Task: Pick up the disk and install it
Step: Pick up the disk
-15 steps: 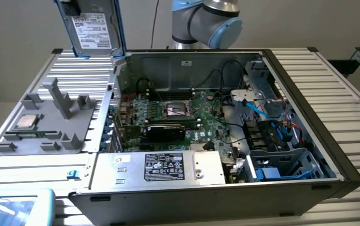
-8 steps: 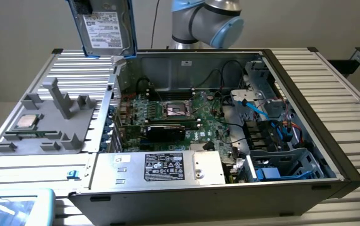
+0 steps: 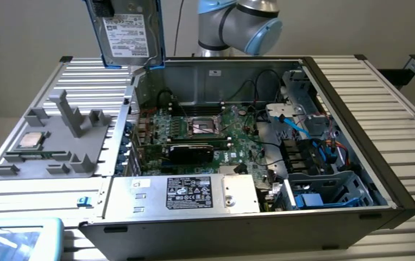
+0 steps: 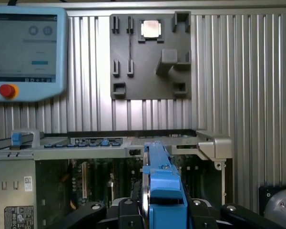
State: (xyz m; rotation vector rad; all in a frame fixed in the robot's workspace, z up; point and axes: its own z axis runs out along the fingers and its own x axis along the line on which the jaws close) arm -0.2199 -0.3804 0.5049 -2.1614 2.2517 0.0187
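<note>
The gripper (image 4: pixel 165 212) has its 2 black fingers (image 4: pixel 127 211) clenched on the disk (image 3: pixel 126 31), grasping its blue carrier. In the exterior view the disk hangs upright at 11 o'clock of the open computer case (image 3: pixel 215 81). Its white label's print, and the silver box's (image 3: pixel 240 196) black label, are too small to read.

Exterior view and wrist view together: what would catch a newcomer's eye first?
The blue-framed disk hangs in the air over the open computer case, near its edge at the exterior view's left, gripped by the end effector. Inside the case, the circuit board and cables lie exposed. At the exterior view's left, a grey tray carries a small silver chip.
</note>
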